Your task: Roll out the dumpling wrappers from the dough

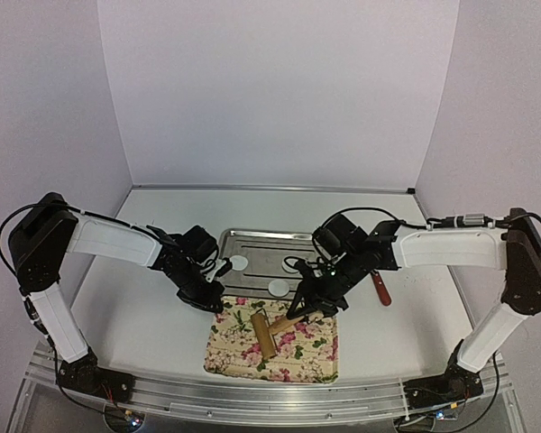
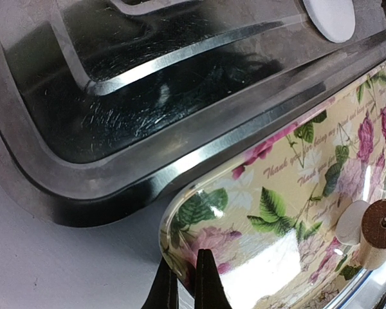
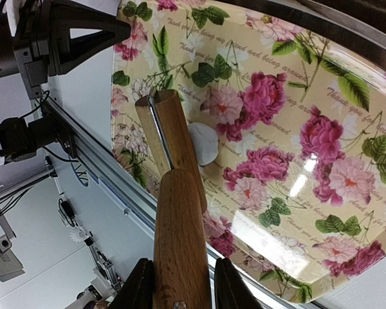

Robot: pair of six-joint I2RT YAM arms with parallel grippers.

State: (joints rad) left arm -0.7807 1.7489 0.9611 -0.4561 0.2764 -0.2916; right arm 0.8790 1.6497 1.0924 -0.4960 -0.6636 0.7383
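1. Rolling is the step in hand, as we judge it; our right claw [image 3: 182, 280] is closed part-way round the wooden handle of the rolling pin [image 3: 172, 138], whose roller lies on the floral board [image 3: 296, 135].
2. Beside the roller, touching it or partly under it, sits a small white dough piece [image 3: 204, 145]; we cannot tell how thin it is.
3. Our left claw [image 2: 186, 262] is open a little with nothing between its fingers; it sits at the board's far left corner, just beside the metal tray [image 2: 116, 148]; whether it presses on the board we cannot tell.
4. Three finished dumpling wrappers [image 1: 239, 263] lie apart in the tray, one toward its left, one toward its right, the other near its front rim.
5. Next move, in our view: bring the roller squarely over the dough piece and push across it with even pressure, while the left claw steadies the board; the glossy board may slide.
6. Surface and room: a pale counter [image 1: 135, 311]; plain white walls [image 1: 270, 90] on three sides; a red-handled tool [image 1: 380, 290] lying on the counter to the tray's right.
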